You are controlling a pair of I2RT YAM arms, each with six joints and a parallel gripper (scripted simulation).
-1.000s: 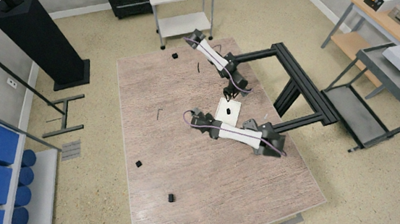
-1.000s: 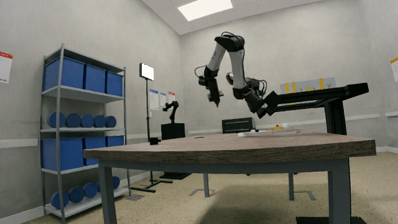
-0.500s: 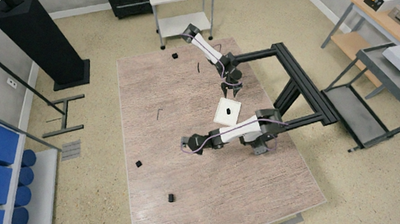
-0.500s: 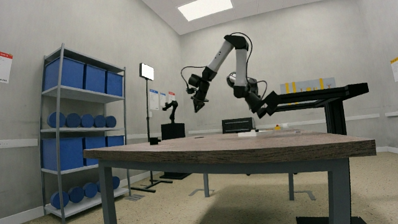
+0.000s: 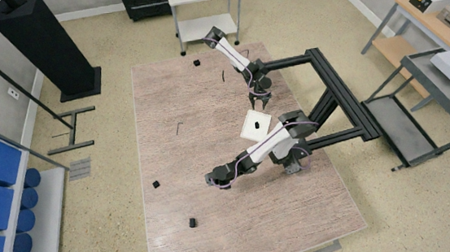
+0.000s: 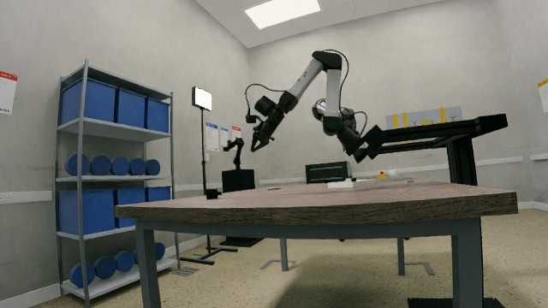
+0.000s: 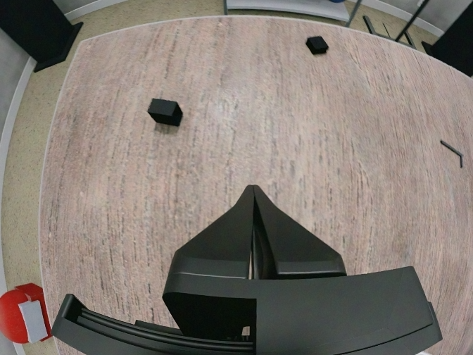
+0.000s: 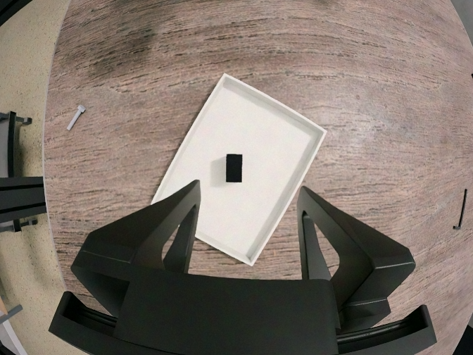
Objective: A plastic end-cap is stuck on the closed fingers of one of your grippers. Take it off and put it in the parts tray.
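Plastic end-cap, seen as a small, matte black, box-shaped piece, lies in the parts tray, which is white, smooth, rectangular and low-walled. The tray is set on a bench with brownish-pink, streaked wood grain. Its thick, darker edge is shown in the exterior view.

In the right wrist view, a pale bolt is shown on the bench, well apart from the tray. A rounded red object is shown only in the left wrist view, beyond the bench edge. A thin, bent hex key is seen from above and in both wrist views.

The left hand is held above the bench, to the near left of the tray, with its dark fingers together and no cap on them. The right hand is held near the end-cap, on the far side, with its fingers apart and nothing between them.
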